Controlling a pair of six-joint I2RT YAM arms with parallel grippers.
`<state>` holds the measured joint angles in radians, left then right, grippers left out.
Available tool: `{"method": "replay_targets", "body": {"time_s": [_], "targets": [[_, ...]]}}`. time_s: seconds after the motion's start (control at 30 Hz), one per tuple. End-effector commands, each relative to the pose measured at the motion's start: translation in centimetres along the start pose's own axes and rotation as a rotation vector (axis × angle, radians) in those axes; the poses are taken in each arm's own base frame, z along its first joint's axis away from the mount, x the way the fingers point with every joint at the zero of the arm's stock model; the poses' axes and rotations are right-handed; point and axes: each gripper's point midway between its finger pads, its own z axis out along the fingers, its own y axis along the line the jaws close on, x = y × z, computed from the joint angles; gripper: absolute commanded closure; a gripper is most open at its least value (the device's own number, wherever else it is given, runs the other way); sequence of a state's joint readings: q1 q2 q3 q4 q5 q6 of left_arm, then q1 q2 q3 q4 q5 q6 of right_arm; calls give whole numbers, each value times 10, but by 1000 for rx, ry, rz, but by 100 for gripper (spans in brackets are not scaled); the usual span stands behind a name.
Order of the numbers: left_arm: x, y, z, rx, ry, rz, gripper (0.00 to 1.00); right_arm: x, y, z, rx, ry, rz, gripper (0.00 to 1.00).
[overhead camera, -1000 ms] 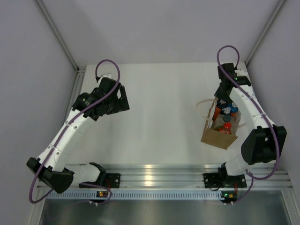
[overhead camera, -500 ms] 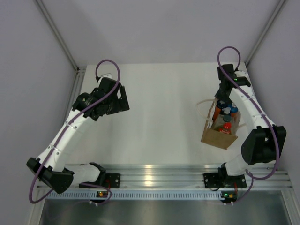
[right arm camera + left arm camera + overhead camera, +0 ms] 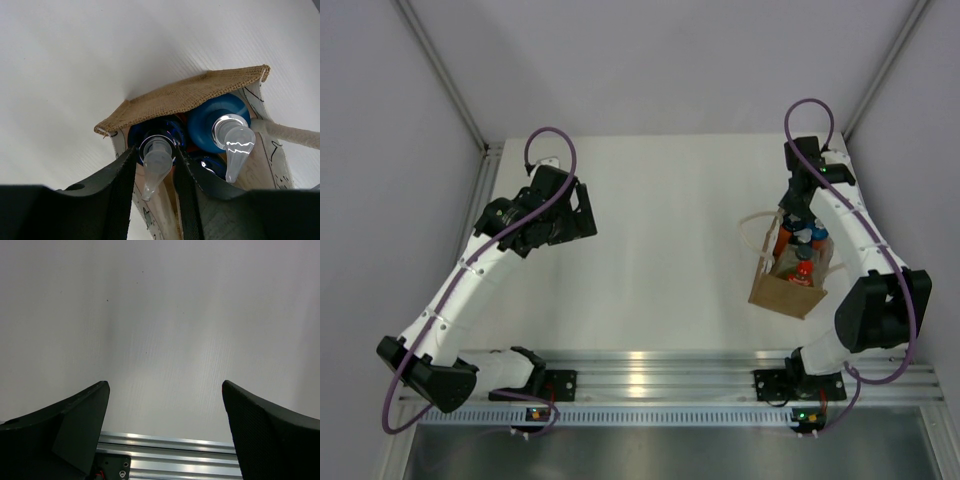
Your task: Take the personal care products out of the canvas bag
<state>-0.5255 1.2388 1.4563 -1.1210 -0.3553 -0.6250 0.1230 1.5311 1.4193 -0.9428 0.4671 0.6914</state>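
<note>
The tan canvas bag (image 3: 782, 292) stands at the right of the table; its woven rim (image 3: 185, 95) shows in the right wrist view. My right gripper (image 3: 791, 224) reaches down into its far end. In the right wrist view the right gripper (image 3: 156, 152) has its fingers closed either side of the clear pump top of the dark-blue-capped bottle (image 3: 159, 134). The light-blue-capped bottle (image 3: 216, 120) stands beside it, and a dark cap (image 3: 210, 164) shows partly below. A red-capped bottle (image 3: 804, 270) sits at the bag's near end. My left gripper (image 3: 582, 212) is open and empty over bare table (image 3: 165, 390).
A white rope handle (image 3: 290, 134) loops off the bag's side, and another (image 3: 752, 232) curves out to its left. An aluminium rail (image 3: 650, 365) runs along the near edge and also shows in the left wrist view (image 3: 170, 460). Grey walls enclose the table.
My right wrist has stayed in place over the bag. The left arm and the bag have not moved.
</note>
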Motion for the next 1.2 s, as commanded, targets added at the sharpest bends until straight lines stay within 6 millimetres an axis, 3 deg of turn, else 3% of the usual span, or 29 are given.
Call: {"method": "replay_targets", "body": {"time_s": [0.0,0.23,0.4,0.47,0.53,0.87,1.17], "targets": [[0,-3,1,18,0,9,2,-34,3,-17,-46,-109,77,65],[1,-6,1,24,7,12,2,-23,3,-8,-35,-76,69,71],[3,-4,2,20,11,20,2,-24,2,-9,-31,-81,72,88],[3,-5,2,24,12,16,2,-24,2,-10,-33,-83,75,90],[4,-5,2,23,15,17,2,-26,2,-12,-37,-87,85,99],[3,-3,2,19,11,21,2,-30,5,-15,-52,-92,104,100],[-2,-1,0,6,-11,30,2,-60,6,-47,-110,-179,99,100]]}}
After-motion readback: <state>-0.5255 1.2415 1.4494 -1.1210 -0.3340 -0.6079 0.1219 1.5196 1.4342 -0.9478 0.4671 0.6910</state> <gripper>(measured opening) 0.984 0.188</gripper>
